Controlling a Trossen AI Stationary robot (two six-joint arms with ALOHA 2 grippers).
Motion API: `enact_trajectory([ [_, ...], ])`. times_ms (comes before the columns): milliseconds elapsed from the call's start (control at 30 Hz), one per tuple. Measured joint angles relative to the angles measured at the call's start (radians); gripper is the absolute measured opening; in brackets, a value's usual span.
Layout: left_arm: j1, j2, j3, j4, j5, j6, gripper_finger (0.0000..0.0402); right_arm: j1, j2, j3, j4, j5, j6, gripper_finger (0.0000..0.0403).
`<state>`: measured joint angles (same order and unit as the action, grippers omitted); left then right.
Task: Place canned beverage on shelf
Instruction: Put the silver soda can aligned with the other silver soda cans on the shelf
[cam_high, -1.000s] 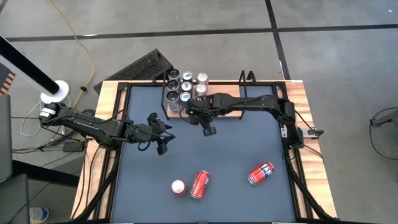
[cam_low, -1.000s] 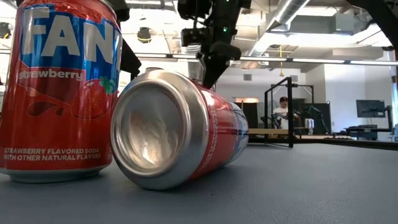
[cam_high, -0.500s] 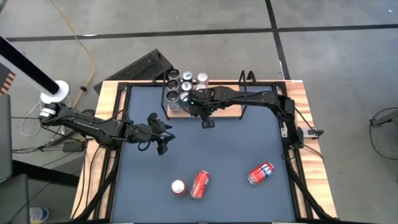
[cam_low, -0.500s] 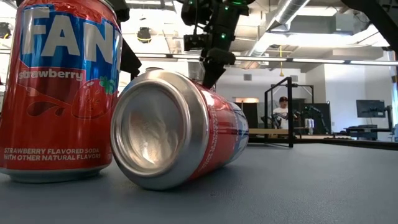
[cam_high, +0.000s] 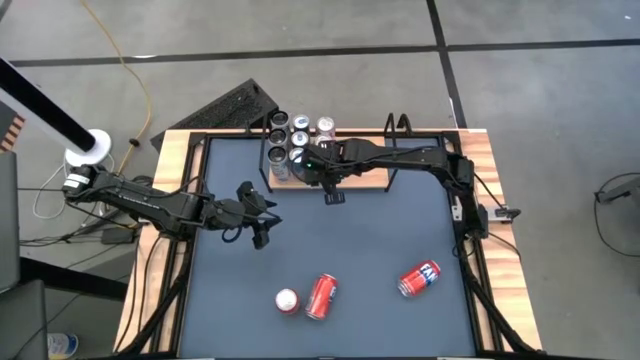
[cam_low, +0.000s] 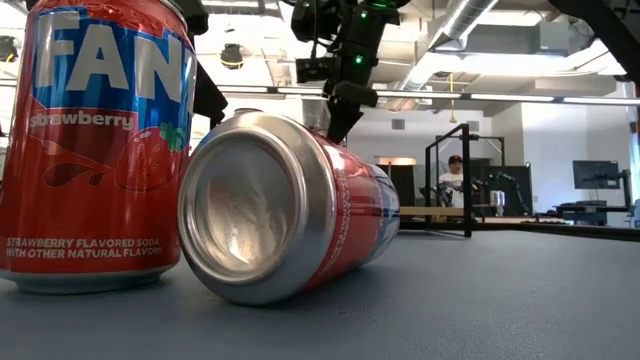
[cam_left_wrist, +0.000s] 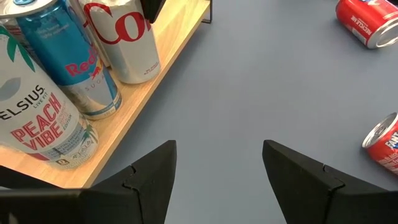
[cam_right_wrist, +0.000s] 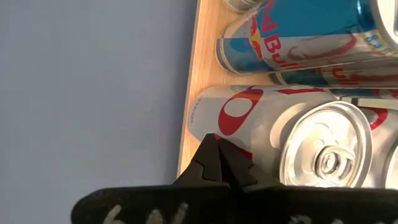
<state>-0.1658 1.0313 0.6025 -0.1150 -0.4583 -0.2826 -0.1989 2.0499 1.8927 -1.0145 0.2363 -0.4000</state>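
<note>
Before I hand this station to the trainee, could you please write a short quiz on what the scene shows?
1. True or false: the jaws of the right gripper are shut.
2. How many cans lie on their sides on the grey table mat?
3. Which can on the shelf stands closest to the right gripper's tip? A: silver Coke can. B: Celsius can. C: Pepsi can.

Key: 1 true. 2 two: the red can and the Fanta can. 3 A.

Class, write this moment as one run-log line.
right end effector: shut, empty, beside shelf | left end effector: open, idle, mid-table | three red cans on mat
</note>
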Motion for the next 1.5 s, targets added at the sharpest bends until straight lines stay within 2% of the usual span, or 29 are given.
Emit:
enact_trajectory([
  [533,0.000,0.000,0.000,0.000,-0.001,0.001,0.0229,-0.007,0.000,0.000,-0.009,0.055,0.010,0.0000],
  [767,0.000,0.000,0.000,0.000,-0.001,0.004,0.0229,0.052,-0.066,0.000,-0.184,0.054,0.071,0.0000],
  [833,0.000,0.000,0.000,0.000,0.000,0.004,0.0229,0.056,-0.100,0.000,-0.206,0.083,0.103,0.0000],
  [933,0.000,0.000,0.000,0.001,0.002,0.005,0.0229,0.001,-0.150,0.000,-0.144,0.151,0.108,0.0000],
  [1100,0.000,0.000,0.000,0.000,0.005,0.002,0.0229,-0.154,-0.170,0.002,0.044,0.157,0.171,0.0000],
  [1333,0.000,0.000,0.000,0.000,0.006,-0.004,0.0229,-0.284,-0.092,0.001,0.146,0.192,0.208,0.0000],
  [1500,0.000,0.000,0.000,0.000,0.006,-0.012,0.0229,-0.338,-0.026,0.000,0.191,0.203,0.114,0.0000],
])
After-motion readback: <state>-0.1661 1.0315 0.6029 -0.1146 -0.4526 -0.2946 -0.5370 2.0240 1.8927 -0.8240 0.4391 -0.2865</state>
